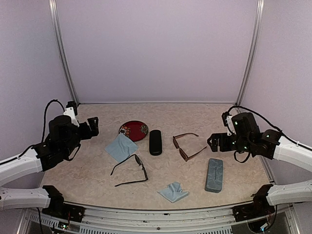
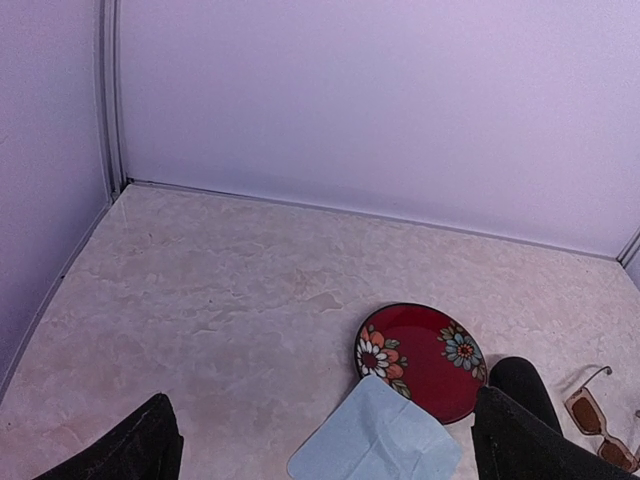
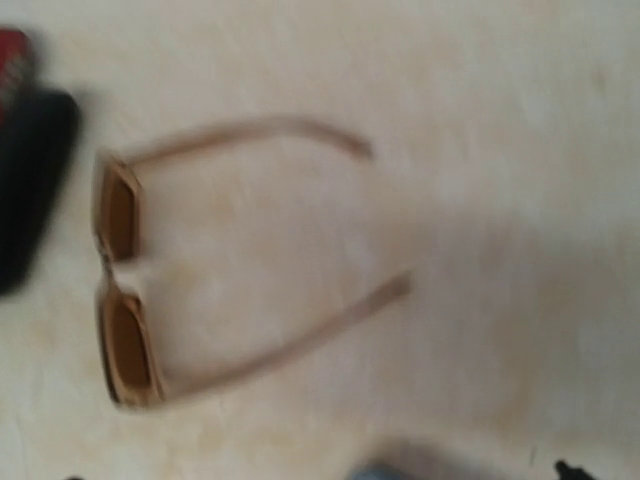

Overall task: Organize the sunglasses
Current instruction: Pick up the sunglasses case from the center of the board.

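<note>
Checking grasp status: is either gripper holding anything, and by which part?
Nothing is held; the left gripper and right gripper are both open and empty.

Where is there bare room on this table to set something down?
Free: the back strip of table between the rear wall and the plate, and the left side beside the black sunglasses. Crowded: the middle, where cloths, black case, grey-blue case and brown sunglasses lie close.
</note>
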Action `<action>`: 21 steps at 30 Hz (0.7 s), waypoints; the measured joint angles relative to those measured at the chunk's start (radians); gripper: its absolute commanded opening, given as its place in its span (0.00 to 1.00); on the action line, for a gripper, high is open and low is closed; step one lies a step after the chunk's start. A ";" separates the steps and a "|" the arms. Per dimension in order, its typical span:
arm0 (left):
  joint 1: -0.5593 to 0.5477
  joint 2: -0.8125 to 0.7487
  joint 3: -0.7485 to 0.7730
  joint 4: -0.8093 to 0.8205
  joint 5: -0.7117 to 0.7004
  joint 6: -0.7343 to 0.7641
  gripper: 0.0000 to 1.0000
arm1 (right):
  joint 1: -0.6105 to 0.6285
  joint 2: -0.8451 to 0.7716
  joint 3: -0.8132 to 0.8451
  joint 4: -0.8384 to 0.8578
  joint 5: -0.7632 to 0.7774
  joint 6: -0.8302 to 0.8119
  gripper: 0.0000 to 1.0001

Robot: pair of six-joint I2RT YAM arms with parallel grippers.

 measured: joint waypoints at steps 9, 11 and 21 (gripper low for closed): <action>-0.012 0.013 -0.008 0.003 -0.006 -0.020 0.99 | 0.243 0.119 0.004 -0.261 0.173 0.375 1.00; -0.016 0.015 -0.015 0.007 -0.004 -0.021 0.99 | 0.277 0.133 0.003 -0.298 0.180 0.448 1.00; -0.029 0.016 -0.029 0.034 0.016 -0.034 0.99 | 0.330 0.164 -0.095 -0.300 0.144 0.642 1.00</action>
